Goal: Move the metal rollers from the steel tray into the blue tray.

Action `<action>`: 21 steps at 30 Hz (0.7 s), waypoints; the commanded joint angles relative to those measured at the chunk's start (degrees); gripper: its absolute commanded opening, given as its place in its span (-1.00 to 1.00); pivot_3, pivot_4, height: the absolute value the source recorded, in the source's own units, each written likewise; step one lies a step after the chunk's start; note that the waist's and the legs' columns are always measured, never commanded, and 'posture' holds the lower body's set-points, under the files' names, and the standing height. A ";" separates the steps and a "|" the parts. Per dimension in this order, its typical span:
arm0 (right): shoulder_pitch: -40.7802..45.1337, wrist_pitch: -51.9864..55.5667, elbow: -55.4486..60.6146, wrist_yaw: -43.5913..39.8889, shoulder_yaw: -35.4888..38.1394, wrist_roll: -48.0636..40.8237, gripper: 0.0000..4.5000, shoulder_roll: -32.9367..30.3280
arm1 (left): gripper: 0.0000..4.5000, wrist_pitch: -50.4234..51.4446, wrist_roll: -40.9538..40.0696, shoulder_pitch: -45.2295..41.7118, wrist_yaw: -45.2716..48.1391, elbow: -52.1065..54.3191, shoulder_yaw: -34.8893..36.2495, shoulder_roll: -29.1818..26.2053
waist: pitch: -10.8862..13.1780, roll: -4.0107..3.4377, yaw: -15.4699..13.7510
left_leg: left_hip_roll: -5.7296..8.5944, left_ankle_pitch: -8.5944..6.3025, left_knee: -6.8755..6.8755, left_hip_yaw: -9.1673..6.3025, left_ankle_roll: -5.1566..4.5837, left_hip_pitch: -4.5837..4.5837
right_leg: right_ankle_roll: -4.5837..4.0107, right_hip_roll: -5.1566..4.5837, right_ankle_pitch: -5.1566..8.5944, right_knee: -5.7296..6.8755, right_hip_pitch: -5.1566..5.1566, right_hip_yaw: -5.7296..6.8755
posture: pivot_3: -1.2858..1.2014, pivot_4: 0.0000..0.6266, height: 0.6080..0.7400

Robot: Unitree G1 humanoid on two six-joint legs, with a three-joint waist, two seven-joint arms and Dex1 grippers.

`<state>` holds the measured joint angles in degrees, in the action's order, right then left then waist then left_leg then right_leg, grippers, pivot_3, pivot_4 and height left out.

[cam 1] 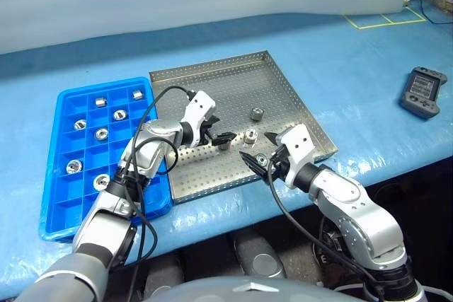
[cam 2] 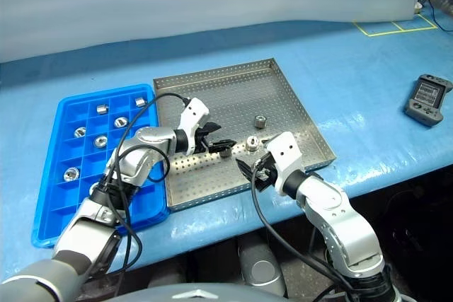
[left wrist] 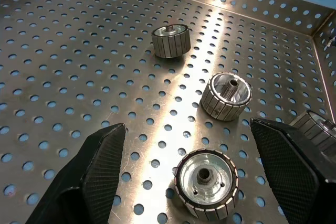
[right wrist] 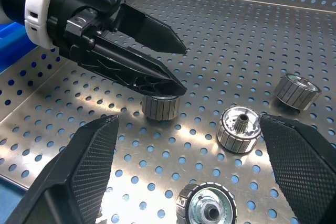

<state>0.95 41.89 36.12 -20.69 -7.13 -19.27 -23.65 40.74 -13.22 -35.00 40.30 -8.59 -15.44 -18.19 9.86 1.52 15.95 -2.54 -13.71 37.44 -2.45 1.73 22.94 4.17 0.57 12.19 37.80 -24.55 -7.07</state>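
Note:
The steel tray [cam 1: 212,76] lies mid-table with several metal rollers in its near half. My left gripper [cam 1: 221,131] is open and low over the tray. One roller [left wrist: 207,184] stands end-up between its fingers, untouched. Two more rollers [left wrist: 227,95] [left wrist: 170,40] stand further on. My right gripper [cam 1: 256,145] is open, close opposite the left, over the roller [cam 1: 261,160] nearest the front rim. The right wrist view shows the left gripper's fingers [right wrist: 152,77] just above a roller [right wrist: 161,106]. The blue tray [cam 1: 67,206] at the left holds several rollers, one [cam 1: 102,133] per compartment.
A dark handheld controller [cam 1: 422,92] lies on the blue table cover at the right. Yellow tape marks [cam 1: 386,18] sit at the far right corner. Black cables [cam 1: 145,167] loop off my left arm over the blue tray's right rim.

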 commanded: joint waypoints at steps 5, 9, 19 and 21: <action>0.73 -0.49 1.84 0.65 -0.25 0.11 1.00 1.04 | 0.83 -0.51 3.50 0.90 1.11 -0.11 -2.55 -1.31 | 0.00 0.00 0.48 | 0.00 0.00 -0.04 0.00 0.00 -0.01 | 0.00 0.00 0.00 0.00 -0.01 0.00 | -0.18 -0.52 1.00; 1.01 -0.67 1.48 0.49 -0.65 0.25 1.00 1.38 | 0.67 -0.04 4.35 1.57 1.96 -0.17 -3.28 -1.76 | 0.00 0.00 0.49 | 0.00 0.00 -0.09 -0.01 0.00 -0.04 | 0.00 0.00 0.01 0.00 -0.01 0.00 | -0.18 -0.52 1.00; 1.91 -0.48 0.82 0.00 -1.53 0.50 1.00 1.91 | -0.24 -1.33 2.13 3.83 -0.40 3.75 2.31 -0.20 | 0.00 0.00 0.36 | 0.00 0.00 -0.14 -0.01 0.00 -0.04 | 0.00 0.00 0.01 -0.01 -0.02 0.00 | -0.16 -0.52 1.00; 2.02 -0.39 0.88 -0.29 -2.09 0.39 1.00 1.99 | -0.24 -2.11 1.13 4.96 -2.70 6.68 5.52 0.59 | 0.01 -0.01 0.31 | -0.01 0.00 -0.15 -0.02 0.00 -0.04 | 0.00 0.01 0.01 -0.01 -0.03 0.00 | -0.15 -0.52 1.00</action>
<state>2.16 41.88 35.96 -20.55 -8.87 -18.43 -21.95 40.58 -10.36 -29.65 39.17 -6.52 -13.40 -18.03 9.87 1.51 16.26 -2.55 -13.71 37.29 -2.47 1.73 22.91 4.17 0.57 12.21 37.80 -24.59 -7.07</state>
